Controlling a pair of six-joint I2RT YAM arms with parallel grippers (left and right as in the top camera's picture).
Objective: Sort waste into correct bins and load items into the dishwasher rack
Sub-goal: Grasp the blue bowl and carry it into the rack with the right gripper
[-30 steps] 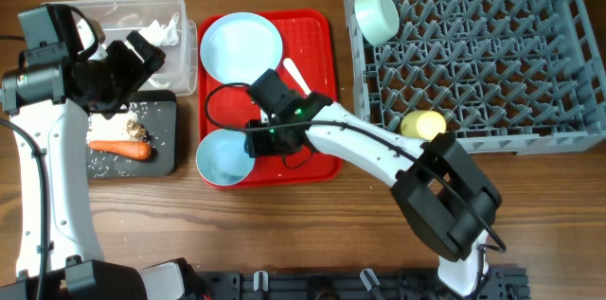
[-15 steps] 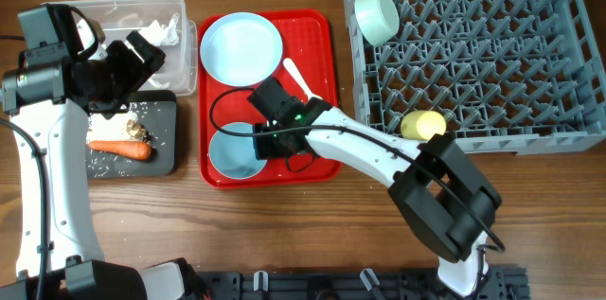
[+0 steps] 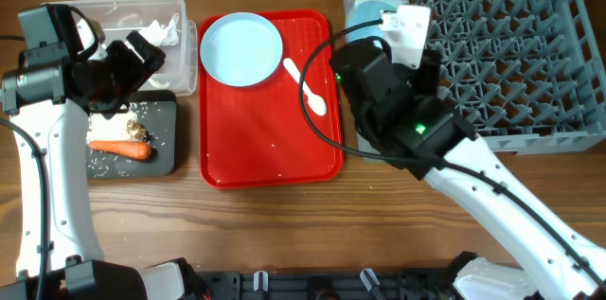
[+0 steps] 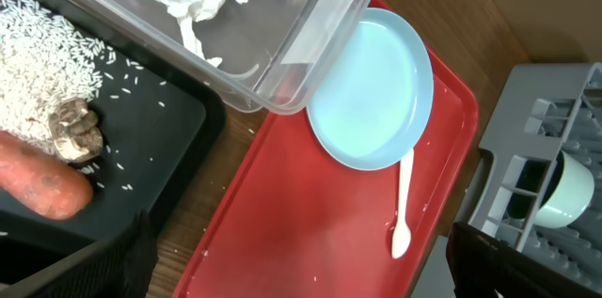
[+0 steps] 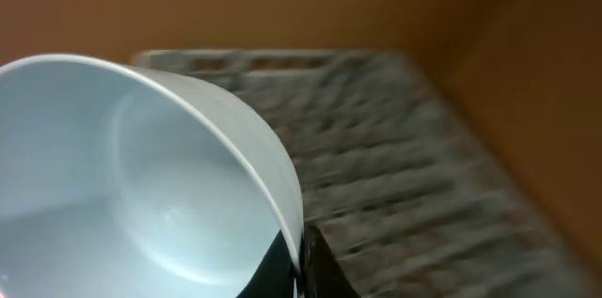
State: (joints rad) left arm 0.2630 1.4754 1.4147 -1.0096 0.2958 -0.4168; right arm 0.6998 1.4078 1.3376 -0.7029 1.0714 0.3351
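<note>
- My right gripper [image 5: 299,265] pinches the rim of the light blue bowl [image 5: 122,148]. One dark finger sits inside the rim and one outside, at the bowl's 5 o'clock in the wrist view.
- The bowl hangs tilted over the dishwasher rack [image 3: 502,44], up at the rack's 10 o'clock corner. The grey pegs behind it are blurred.
- The pale green bowl [image 4: 562,190] lies on its side among the pegs at that same corner of the rack.
- My left gripper [image 4: 301,242] is spread wide and holds nothing. It hovers where the clear tub [image 3: 180,7] meets the black tray [image 3: 163,158].
- The crumpled white tissue [image 3: 156,30] sits inside the clear tub.
- The black tray, at 6 o'clock from the tub, carries the orange carrot [image 3: 121,149]. The small brown food scrap [image 3: 135,130] is just beside the carrot at 12 o'clock, and loose rice grains [image 3: 151,115] are scattered around both.
- The red serving tray [image 3: 270,139] lies between the bins and the rack.
- The pale blue plate [image 3: 241,47] rests flat at the red tray's 11 o'clock.
- The white spoon [image 3: 308,87] lies on the red tray at 4 o'clock from the plate, its handle end close to the plate's rim.
</note>
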